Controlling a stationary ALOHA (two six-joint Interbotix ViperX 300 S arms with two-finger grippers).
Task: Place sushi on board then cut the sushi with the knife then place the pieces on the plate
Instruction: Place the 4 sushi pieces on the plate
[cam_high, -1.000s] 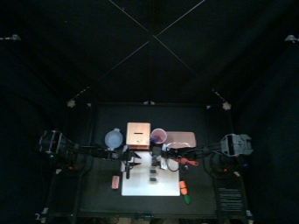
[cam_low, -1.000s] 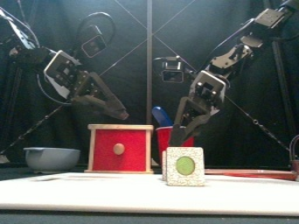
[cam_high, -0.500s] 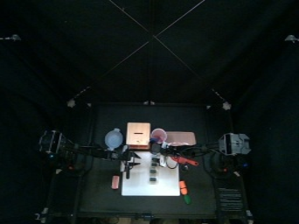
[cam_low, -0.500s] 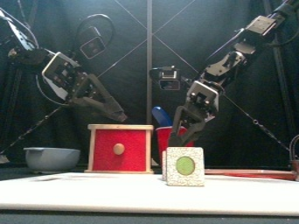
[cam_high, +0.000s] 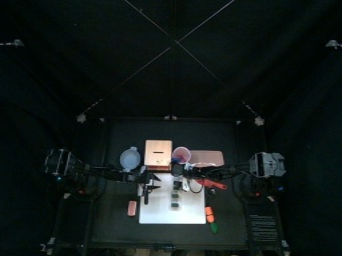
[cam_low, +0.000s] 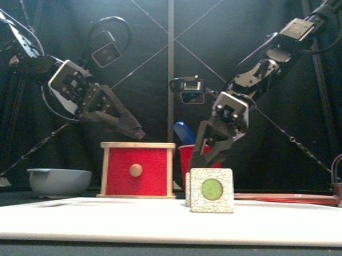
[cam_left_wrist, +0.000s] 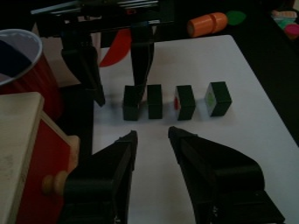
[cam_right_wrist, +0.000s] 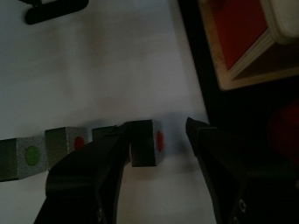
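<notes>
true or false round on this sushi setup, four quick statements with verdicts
1. Four dark green sushi blocks stand in a row on the white cutting board. True.
2. The right gripper holds the blue toy knife. False: it is open, jaws either side of the end block; the knife sits in the red cup.
3. The left gripper is open. True.
4. One block lies on the flat pink tray. False: all four are on the board.
</notes>
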